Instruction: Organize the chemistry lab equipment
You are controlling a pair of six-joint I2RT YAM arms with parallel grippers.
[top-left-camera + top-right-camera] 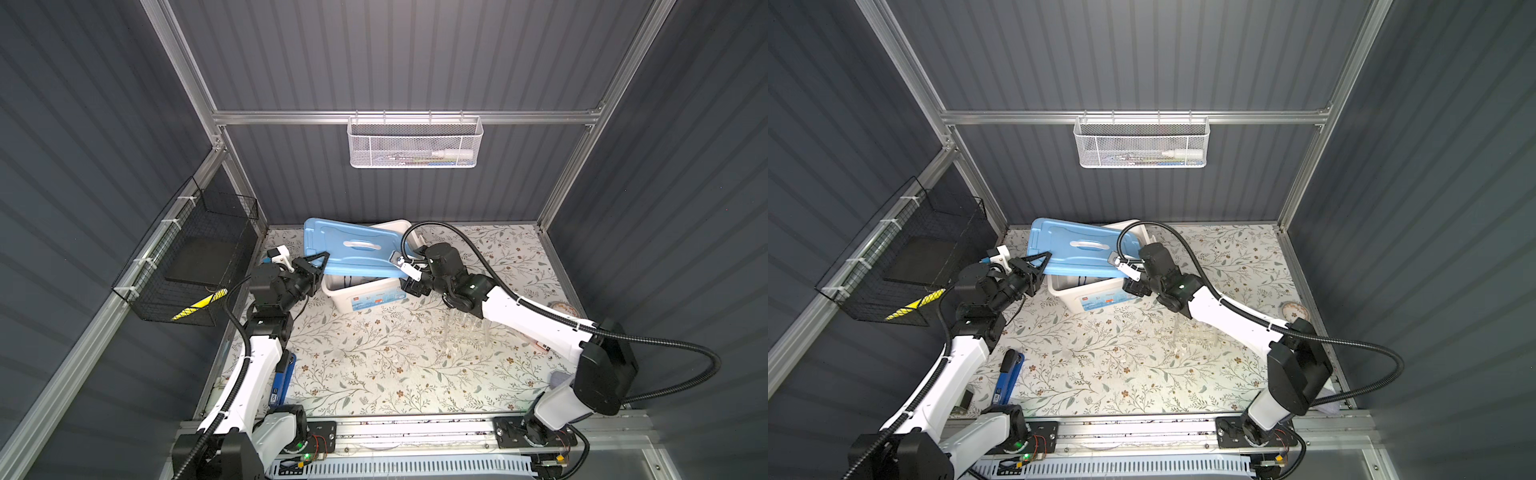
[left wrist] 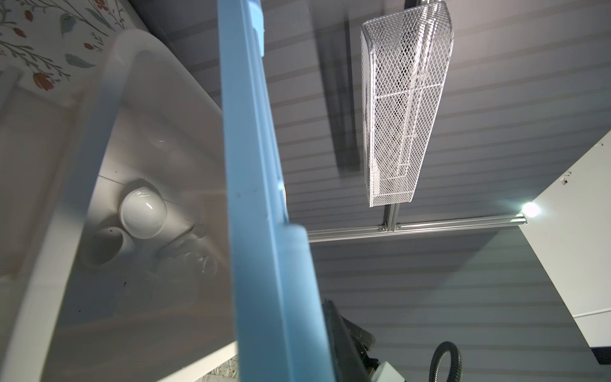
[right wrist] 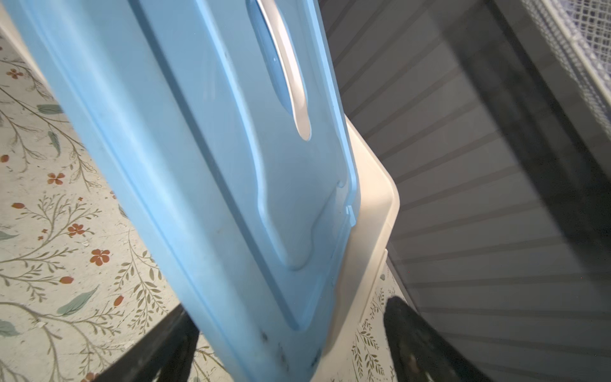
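Left wrist: white dish [image 2: 142, 213] beneath blue lid [image 2: 264, 198]

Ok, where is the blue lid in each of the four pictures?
Top view: blue lid near centre, askew over the white bin.
Top view: lid left of centre, over the bin.
Left wrist: lid edge-on, a blue band down the middle; bin beside it.
Right wrist: lid fills the centre; bin behind.
Shared landmark: the white bin.
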